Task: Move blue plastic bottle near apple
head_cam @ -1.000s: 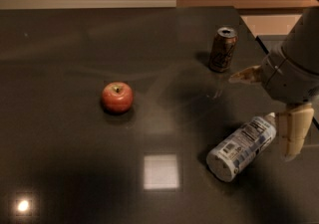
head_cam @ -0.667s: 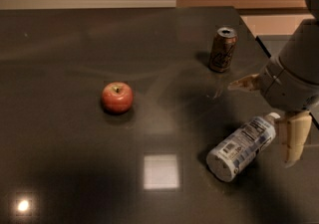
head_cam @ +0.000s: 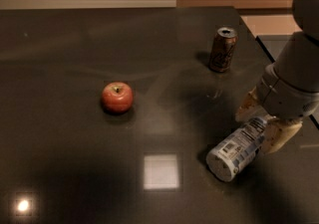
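Your blue plastic bottle (head_cam: 238,149) lies on its side at the right front of the dark glossy table (head_cam: 70,44). It is clear-walled with a pale barcoded label, and you cannot tell its contents. The brown metal can (head_cam: 222,49) stands upright behind it, and the small round red apple (head_cam: 117,97) sits well apart to the left. Your gripper (head_cam: 263,121) is spread, its tan fingers (head_cam: 279,136) straddling the bottle's neck end; whether they touch it is unclear.
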`<state>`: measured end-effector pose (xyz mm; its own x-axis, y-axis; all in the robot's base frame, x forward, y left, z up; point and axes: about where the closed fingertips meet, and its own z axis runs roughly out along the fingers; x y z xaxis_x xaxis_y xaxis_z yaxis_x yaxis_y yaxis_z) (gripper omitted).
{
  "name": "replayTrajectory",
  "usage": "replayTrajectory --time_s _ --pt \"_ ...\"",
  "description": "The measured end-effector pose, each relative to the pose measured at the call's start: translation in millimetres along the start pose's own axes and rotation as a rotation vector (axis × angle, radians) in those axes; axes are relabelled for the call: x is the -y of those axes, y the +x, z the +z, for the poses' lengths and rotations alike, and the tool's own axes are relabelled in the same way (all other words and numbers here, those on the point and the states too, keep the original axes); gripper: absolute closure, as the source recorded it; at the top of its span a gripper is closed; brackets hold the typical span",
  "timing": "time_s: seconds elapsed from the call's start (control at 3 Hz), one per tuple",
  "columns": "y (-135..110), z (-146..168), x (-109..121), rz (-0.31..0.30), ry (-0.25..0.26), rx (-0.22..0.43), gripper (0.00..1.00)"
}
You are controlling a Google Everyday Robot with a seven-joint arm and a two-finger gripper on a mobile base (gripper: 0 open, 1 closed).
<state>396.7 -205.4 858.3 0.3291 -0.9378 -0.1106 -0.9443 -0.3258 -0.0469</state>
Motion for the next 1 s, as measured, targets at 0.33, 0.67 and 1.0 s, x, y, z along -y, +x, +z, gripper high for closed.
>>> replayTrajectory --time_s 0.33,0.67,1.0 --pt "4 0 0 -0.004 -0.015 -0.01 0.65" --pt "1 -11 10 -0.012 0.005 -0.018 0.87" --pt "-9 -27 32 -0.012 0.043 -0.041 1.0"
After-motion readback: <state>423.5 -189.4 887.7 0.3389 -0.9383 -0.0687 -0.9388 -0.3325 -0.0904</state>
